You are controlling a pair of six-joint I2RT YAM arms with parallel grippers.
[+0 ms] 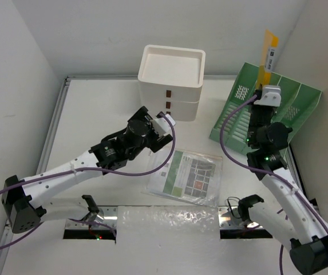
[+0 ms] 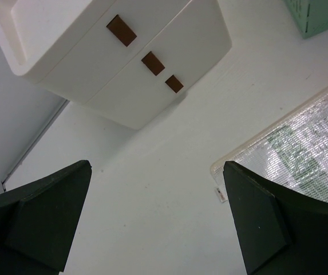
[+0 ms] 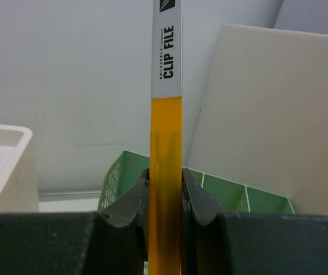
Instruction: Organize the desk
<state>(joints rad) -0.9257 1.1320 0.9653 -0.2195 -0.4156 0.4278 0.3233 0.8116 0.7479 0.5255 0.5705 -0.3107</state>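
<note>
The desk is the big white top under everything. The white drawer box sits at its back. Right of the box stands the green file rack. The right gripper pinches a thin yellow clip file and holds it straight up over the rack, likely so it can slide into a slot. The left gripper is wide open with nothing in it. It hangs just in front of the box, near a paper in a clear sleeve.
</note>
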